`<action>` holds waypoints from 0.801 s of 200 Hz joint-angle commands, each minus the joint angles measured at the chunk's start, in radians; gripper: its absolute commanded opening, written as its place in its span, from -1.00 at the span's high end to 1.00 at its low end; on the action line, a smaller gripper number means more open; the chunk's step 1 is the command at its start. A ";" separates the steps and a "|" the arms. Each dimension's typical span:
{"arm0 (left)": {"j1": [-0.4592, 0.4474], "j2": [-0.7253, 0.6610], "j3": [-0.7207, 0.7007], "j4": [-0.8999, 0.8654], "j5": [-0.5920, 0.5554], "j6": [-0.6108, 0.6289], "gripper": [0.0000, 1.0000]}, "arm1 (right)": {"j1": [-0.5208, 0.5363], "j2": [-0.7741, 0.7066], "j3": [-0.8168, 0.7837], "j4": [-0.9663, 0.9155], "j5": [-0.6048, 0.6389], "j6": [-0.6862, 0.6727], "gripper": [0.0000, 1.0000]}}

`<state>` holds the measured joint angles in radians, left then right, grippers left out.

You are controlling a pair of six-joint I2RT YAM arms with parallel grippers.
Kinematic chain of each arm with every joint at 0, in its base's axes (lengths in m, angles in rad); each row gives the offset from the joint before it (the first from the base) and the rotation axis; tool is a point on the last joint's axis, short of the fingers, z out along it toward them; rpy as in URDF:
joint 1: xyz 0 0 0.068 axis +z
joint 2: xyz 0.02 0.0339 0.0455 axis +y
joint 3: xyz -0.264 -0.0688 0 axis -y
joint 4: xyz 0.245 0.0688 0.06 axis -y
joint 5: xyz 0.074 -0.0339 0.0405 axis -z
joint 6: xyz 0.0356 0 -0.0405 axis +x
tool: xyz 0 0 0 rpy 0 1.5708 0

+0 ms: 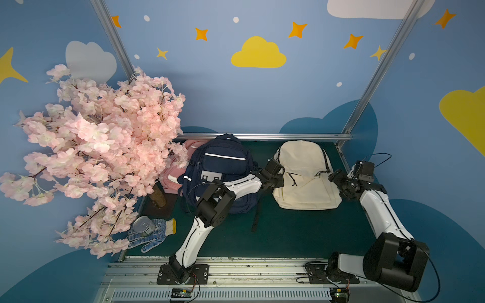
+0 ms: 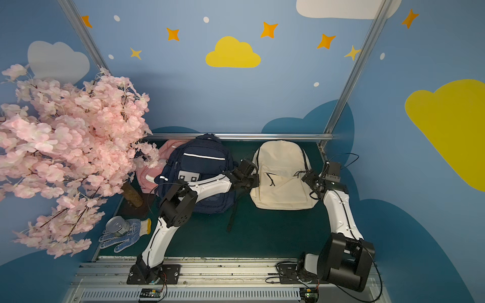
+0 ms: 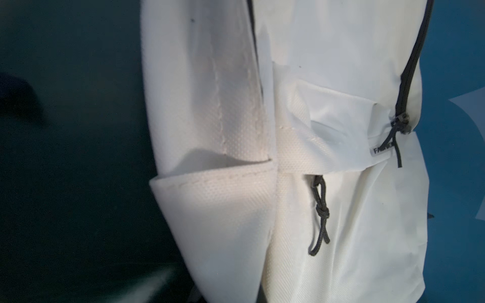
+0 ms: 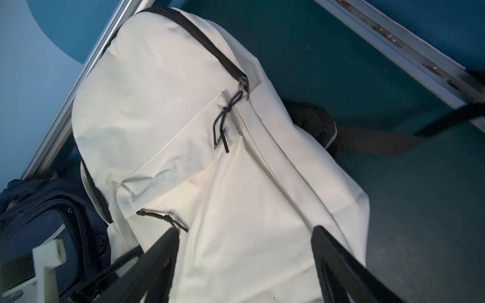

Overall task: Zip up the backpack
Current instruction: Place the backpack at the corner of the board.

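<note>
**A:** Where's the bag?

**B:** Front up on the dark green tabletop [image 1: 288, 230], just right of the navy blue backpack [image 1: 220, 168]. It's the cream fabric backpack [image 1: 305, 168]. Its long axis runs from the near side toward the back rail, with the crown at the far end.

**A:** And the arms?

**B:** One on each flank. The left gripper [image 1: 277, 182] is against the bag's left edge, closed tight. Whether it pinches cloth I can't tell, because its wrist view shows the bag's side and front but not the fingers. The right gripper [image 4: 245, 229] hangs over the right flank, its black fingers [image 4: 162, 251] spread wide with nothing between them.

**A:** Which zip matters?

**B:** The black main zipper [image 4: 210, 44], curving over the crown and down the right side. Its metal slider [image 4: 244, 85] sits at the low end of that right run. The black cord pull [image 4: 223, 123] lies loose across the front flap.

**A:** Which way from the claw?

**B:** Ahead of the right one, toward the crown, near but not touching. The right arm is clearly nearer, since the left is across the bag's full width.

**A:** Done, then?

**B:** The stretch I can see looks closed, so I'd judge it nearly finished. The left-hand run is too thin to read from above.
</note>
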<state>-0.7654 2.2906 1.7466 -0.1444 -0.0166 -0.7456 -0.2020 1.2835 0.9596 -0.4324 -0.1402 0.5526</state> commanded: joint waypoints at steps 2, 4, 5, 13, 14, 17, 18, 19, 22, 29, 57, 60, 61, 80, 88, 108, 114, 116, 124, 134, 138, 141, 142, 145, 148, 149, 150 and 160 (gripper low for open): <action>-0.002 0.044 0.080 0.007 -0.028 0.026 0.95 | 0.004 -0.034 -0.050 0.033 -0.145 -0.005 -0.64; -0.006 0.048 0.093 0.001 -0.028 0.030 0.95 | 0.006 -0.035 -0.056 0.039 -0.160 -0.001 -0.63; -0.007 0.051 0.098 -0.002 -0.028 0.033 0.94 | 0.007 -0.035 -0.059 0.043 -0.167 0.001 -0.63; -0.019 0.073 0.143 -0.012 -0.025 0.051 0.95 | 0.029 -0.033 -0.083 0.074 -0.216 0.013 -0.62; -0.020 0.076 0.150 -0.013 -0.025 0.053 0.95 | 0.033 -0.031 -0.085 0.079 -0.220 0.014 -0.62; -0.025 0.085 0.165 -0.015 -0.024 0.058 0.95 | 0.044 -0.027 -0.094 0.090 -0.231 0.016 -0.62; -0.026 0.088 0.172 -0.016 -0.023 0.060 0.95 | 0.048 -0.026 -0.096 0.094 -0.235 0.017 -0.62; -0.028 0.091 0.177 -0.017 -0.023 0.061 0.95 | 0.052 -0.024 -0.098 0.097 -0.240 0.018 -0.62; -0.032 0.101 0.195 -0.021 -0.021 0.065 0.95 | 0.062 -0.020 -0.105 0.108 -0.249 0.021 -0.61; -0.039 0.131 0.246 -0.040 -0.016 0.067 0.95 | 0.092 0.000 -0.111 0.115 -0.258 0.036 -0.60; -0.046 0.270 0.468 -0.108 0.043 0.053 0.95 | 0.144 0.109 -0.148 0.219 -0.271 0.089 -0.56; -0.047 0.284 0.489 -0.113 0.049 0.050 0.95 | 0.139 0.122 -0.151 0.234 -0.274 0.094 -0.55; -0.047 0.288 0.498 -0.115 0.051 0.049 0.95 | 0.138 0.127 -0.152 0.239 -0.276 0.097 -0.55; -0.051 0.361 0.624 -0.143 0.067 0.032 0.94 | 0.084 0.220 -0.133 0.250 -0.314 0.091 -0.51; -0.055 0.386 0.676 -0.164 0.065 0.031 0.90 | 0.051 0.254 -0.112 0.222 -0.328 0.075 -0.50; -0.058 0.398 0.746 -0.208 0.049 0.030 0.49 | 0.006 0.283 -0.109 0.214 -0.314 0.083 -0.50; -0.060 0.387 0.742 -0.212 0.039 0.033 0.34 | 0.000 0.278 -0.115 0.215 -0.304 0.088 -0.50; -0.059 0.382 0.742 -0.215 0.035 0.036 0.29 | 0.000 0.276 -0.117 0.217 -0.300 0.089 -0.50; -0.061 0.360 0.741 -0.235 0.015 0.049 0.15 | 0.000 0.258 -0.123 0.215 -0.278 0.089 -0.50; -0.063 0.327 0.745 -0.264 0.005 0.078 -0.04 | 0.002 0.228 -0.127 0.209 -0.258 0.085 -0.51; -0.064 0.312 0.748 -0.287 -0.001 0.089 -0.10 | 0.005 0.215 -0.128 0.208 -0.250 0.083 -0.51; -0.063 0.300 0.750 -0.305 -0.008 0.099 -0.14 | 0.007 0.205 -0.130 0.206 -0.246 0.081 -0.50; -0.063 0.295 0.750 -0.313 -0.012 0.102 -0.16 | 0.009 0.199 -0.130 0.205 -0.245 0.080 -0.50; -0.064 0.280 0.751 -0.336 -0.021 0.112 -0.20 | 0.012 0.188 -0.130 0.201 -0.239 0.077 -0.51; -0.063 0.266 0.750 -0.359 -0.031 0.124 -0.24 | 0.016 0.175 -0.130 0.197 -0.232 0.074 -0.51; -0.063 0.259 0.750 -0.366 -0.034 0.128 -0.25 | 0.017 0.172 -0.130 0.196 -0.230 0.072 -0.51; -0.063 0.254 0.749 -0.373 -0.039 0.132 -0.26 | 0.019 0.168 -0.129 0.193 -0.228 0.070 -0.51; -0.063 0.189 0.725 -0.454 -0.081 0.185 -0.40 | 0.035 0.130 -0.125 0.174 -0.210 0.053 -0.50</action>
<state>-0.8261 2.6541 2.4592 -0.4274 -0.0124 -0.6712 -0.1959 1.5120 0.8299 -0.2302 -0.4011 0.6312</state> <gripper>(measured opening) 0.643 0.752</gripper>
